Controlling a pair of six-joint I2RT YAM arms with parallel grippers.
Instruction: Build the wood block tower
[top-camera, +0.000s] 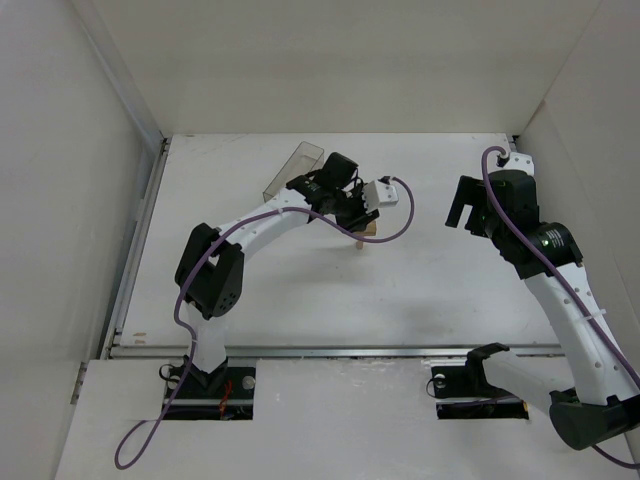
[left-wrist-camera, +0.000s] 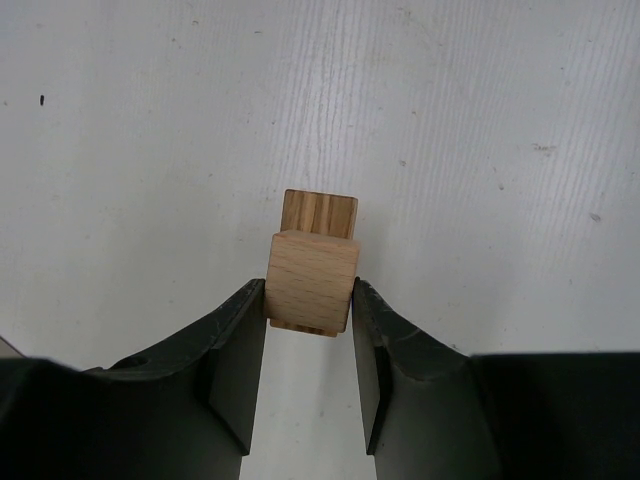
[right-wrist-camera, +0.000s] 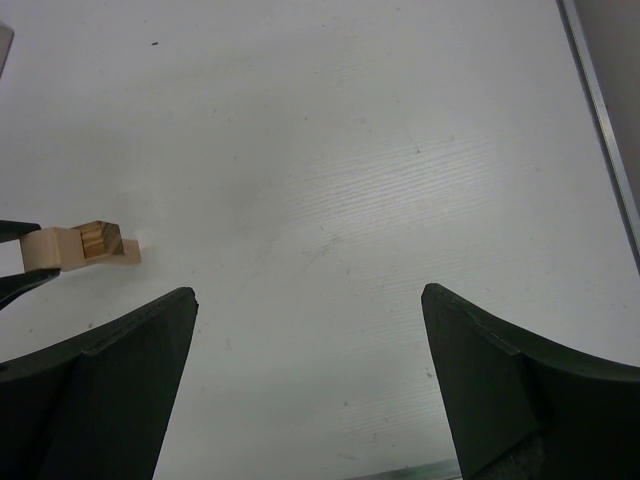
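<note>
The left gripper pinches a light wooden block by its two sides, jaws partly closed, apparently to seat it squarely on the wood block tower near the middle of the table. The right gripper hangs wide open and empty, well clear to one side. Farther back lies a clear box.

Arms: two, left arm and right arm. Grippers: two, left gripper and right gripper. Fingers: two per gripper. Wood block tower: one. Blocks in it: at least two distinguishable, exact count unclear. Clear plastic box: one. Purple cables: two. Table: one.
</note>
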